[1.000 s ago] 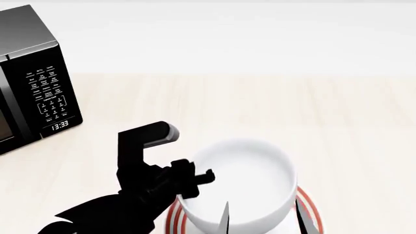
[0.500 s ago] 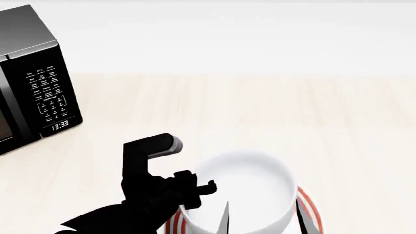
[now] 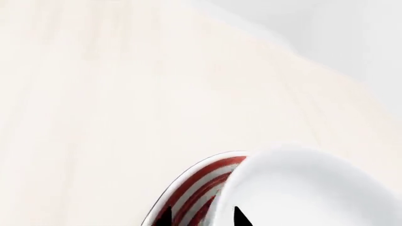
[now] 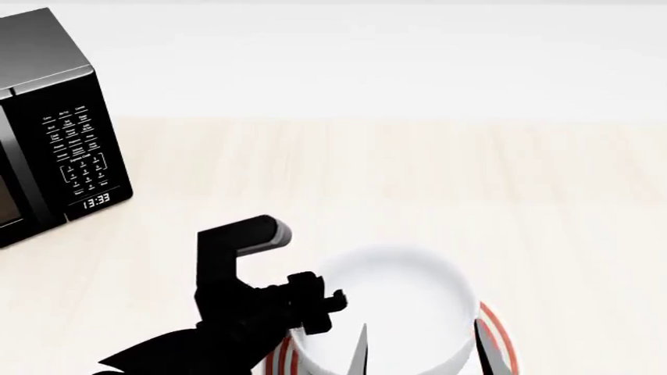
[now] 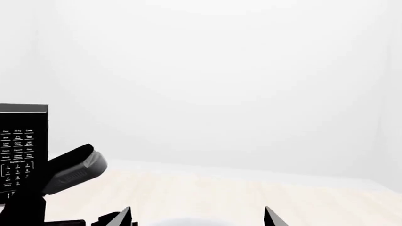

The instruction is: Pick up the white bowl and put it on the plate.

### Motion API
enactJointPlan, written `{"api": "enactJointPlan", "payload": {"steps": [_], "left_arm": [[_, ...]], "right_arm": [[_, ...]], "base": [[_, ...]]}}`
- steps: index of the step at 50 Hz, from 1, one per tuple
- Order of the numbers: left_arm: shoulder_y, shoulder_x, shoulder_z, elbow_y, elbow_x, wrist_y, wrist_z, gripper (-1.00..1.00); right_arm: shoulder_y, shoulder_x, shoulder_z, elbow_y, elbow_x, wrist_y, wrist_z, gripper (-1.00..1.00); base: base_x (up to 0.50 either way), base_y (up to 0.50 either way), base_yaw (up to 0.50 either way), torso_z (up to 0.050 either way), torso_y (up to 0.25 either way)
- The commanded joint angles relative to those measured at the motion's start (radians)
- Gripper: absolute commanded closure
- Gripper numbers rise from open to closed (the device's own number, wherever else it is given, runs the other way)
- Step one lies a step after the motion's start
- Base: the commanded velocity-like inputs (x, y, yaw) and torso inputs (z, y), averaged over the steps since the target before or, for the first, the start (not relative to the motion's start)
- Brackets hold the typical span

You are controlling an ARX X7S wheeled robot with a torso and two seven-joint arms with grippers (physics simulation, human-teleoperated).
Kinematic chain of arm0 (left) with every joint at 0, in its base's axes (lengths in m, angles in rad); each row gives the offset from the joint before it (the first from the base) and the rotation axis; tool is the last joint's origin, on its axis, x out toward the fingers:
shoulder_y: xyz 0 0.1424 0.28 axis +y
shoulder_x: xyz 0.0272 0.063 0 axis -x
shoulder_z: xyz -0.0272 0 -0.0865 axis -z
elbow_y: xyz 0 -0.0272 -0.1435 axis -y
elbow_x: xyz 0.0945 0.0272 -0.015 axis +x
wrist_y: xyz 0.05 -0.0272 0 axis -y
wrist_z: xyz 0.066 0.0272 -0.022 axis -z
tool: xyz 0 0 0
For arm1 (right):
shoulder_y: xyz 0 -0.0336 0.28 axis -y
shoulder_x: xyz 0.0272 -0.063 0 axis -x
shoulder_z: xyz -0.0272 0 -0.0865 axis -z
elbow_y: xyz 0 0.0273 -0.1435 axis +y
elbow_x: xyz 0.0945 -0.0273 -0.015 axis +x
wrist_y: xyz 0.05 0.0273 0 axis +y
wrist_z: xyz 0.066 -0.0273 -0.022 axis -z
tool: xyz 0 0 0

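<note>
The white bowl is over the plate, whose red rings show on both sides of it; I cannot tell whether they touch. My left gripper is partly open around the bowl's left rim. In the left wrist view one fingertip is outside the rim over the plate and the other is inside the bowl. My right gripper is open, with its thin tips on either side of the bowl's near part. In the right wrist view the right gripper is wide open and holds nothing.
A black microwave stands at the left on the pale wooden table; it also shows in the right wrist view. My left arm shows in front of it there. A white wall lies behind.
My left gripper has lowered the bowl toward the plate, most of it in the first half second. The right gripper has not moved.
</note>
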Motion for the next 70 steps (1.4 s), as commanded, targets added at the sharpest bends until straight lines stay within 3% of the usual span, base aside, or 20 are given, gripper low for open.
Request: {"api": "enactJointPlan", "payload": {"steps": [1,17,29,41,70], "left_arm": [[0.002,-0.001,-0.002,0.075,-0.045,0.010,0.031,-1.00],[0.026,-0.088,0.010,0.330,-0.006,0.053,-0.042,-1.00],[0.065,-0.272,0.063,0.762,0.233,0.137,-0.257,-1.00],[0.113,-0.443,0.112,1.079,0.461,0.129,-0.461,-1.00],[0.251,-0.663,0.207,1.506,0.804,-0.002,-0.779,-1.00]], "right_arm": [[0.003,-0.019,0.018,0.009,-0.017,-0.006,-0.030,-1.00],[0.005,-0.017,0.012,0.009,-0.016,-0.006,-0.028,-1.00],[0.003,-0.006,0.022,-0.038,-0.022,0.011,-0.011,-1.00],[-0.010,0.024,0.045,-0.174,-0.038,0.072,0.021,-1.00],[-0.003,0.063,0.041,-0.437,-0.089,0.198,0.055,-1.00]], "base": [[0.00,0.00,0.00,0.000,0.000],[0.00,0.00,0.00,0.000,0.000],[0.00,0.00,0.00,0.000,0.000],[0.00,0.00,0.00,0.000,0.000],[0.00,0.00,0.00,0.000,0.000]]}}
